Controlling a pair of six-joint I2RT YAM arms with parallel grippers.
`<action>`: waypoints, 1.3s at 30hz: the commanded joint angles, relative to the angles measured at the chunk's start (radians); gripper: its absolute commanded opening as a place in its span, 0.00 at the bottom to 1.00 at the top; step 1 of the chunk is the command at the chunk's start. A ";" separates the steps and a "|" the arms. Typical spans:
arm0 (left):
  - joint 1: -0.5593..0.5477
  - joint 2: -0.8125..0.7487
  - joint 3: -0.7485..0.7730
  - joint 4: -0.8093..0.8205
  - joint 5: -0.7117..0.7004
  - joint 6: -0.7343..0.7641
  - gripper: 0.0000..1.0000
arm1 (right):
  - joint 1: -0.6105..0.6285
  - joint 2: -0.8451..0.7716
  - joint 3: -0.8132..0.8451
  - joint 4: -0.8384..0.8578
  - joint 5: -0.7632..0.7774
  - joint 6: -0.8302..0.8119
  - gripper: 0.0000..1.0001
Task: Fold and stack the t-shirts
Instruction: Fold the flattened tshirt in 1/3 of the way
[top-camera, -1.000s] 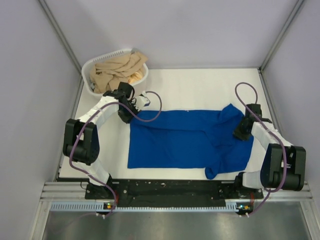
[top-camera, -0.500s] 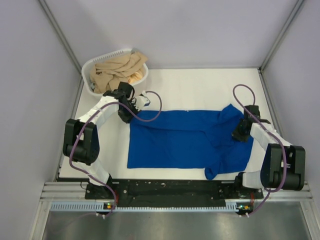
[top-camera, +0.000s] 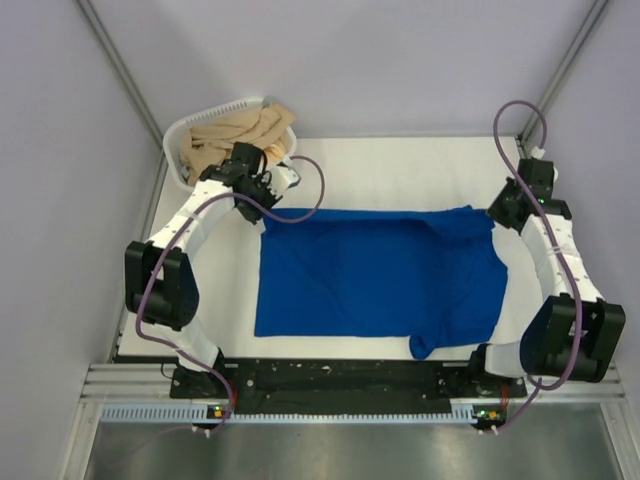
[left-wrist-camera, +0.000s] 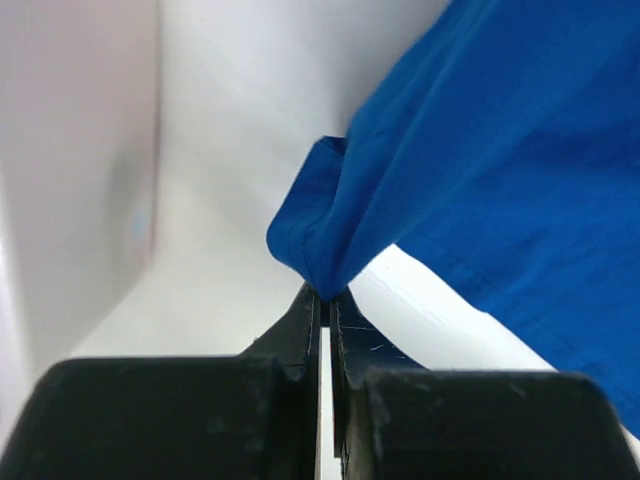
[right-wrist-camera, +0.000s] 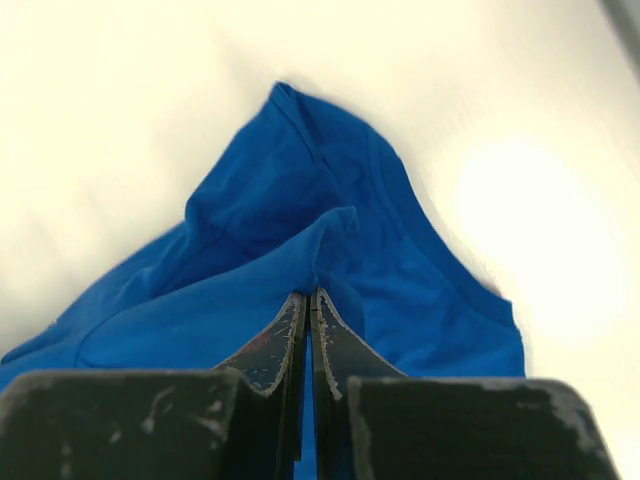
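Observation:
One royal-blue t-shirt (top-camera: 380, 280) lies spread, plain side up, across the white table (top-camera: 400, 170). My left gripper (top-camera: 262, 207) is at its far left corner, shut on a pinch of blue hem (left-wrist-camera: 320, 250) held well above the table. At the far right corner my right gripper (top-camera: 500, 213) is shut on a fold of the blue cloth (right-wrist-camera: 300, 230). The shirt's far edge runs taut between the two grippers. A sleeve (top-camera: 425, 345) sticks out at the near right.
A white laundry basket (top-camera: 178, 132) holding tan garments (top-camera: 235, 135) stands at the far left corner, just behind my left arm. Grey walls close in the table on three sides. The arm bases sit along the near edge.
The right gripper closed on the bunched cloth and pulled it up and out to the far right, flattening the shirt. The left gripper carried its corner a little farther back.

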 joint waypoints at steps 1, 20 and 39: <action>0.004 -0.070 0.056 0.048 -0.054 -0.016 0.00 | -0.020 -0.044 0.095 -0.056 0.036 -0.051 0.00; -0.018 -0.030 -0.237 -0.011 -0.018 0.056 0.06 | -0.049 -0.128 -0.226 -0.106 -0.012 0.002 0.00; -0.005 0.089 0.038 -0.028 0.031 -0.010 0.49 | -0.023 0.206 0.056 0.141 -0.171 -0.192 0.55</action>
